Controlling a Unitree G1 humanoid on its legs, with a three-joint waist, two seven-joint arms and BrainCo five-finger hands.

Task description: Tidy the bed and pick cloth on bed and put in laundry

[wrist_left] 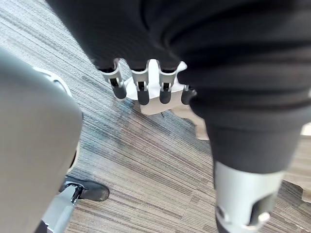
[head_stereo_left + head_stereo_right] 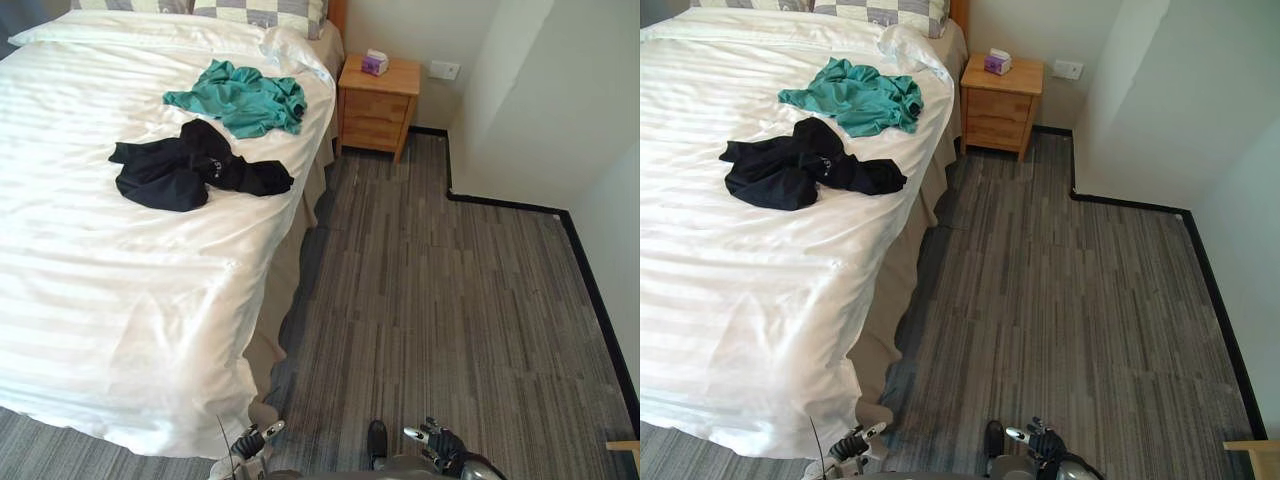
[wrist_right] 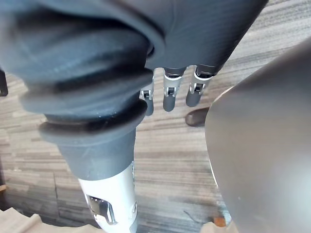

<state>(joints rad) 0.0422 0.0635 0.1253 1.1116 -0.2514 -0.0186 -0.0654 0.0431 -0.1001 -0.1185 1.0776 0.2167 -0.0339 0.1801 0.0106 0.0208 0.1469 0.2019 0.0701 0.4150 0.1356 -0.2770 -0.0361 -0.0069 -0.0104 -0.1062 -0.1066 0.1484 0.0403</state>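
The bed (image 2: 120,290) runs off the left and top edges, and the top edge cuts its checked pillows (image 2: 270,12). The left hand (image 2: 252,440) and right hand (image 2: 440,442) are cropped by the bottom edge. The black cloth (image 2: 190,165) and green cloth (image 2: 245,98) lie bunched, so what garments they are cannot be told. A wooden corner (image 2: 625,446) at lower right is too cropped to identify. The purple box (image 2: 375,63) on the nightstand (image 2: 378,105) is a small tissue box.
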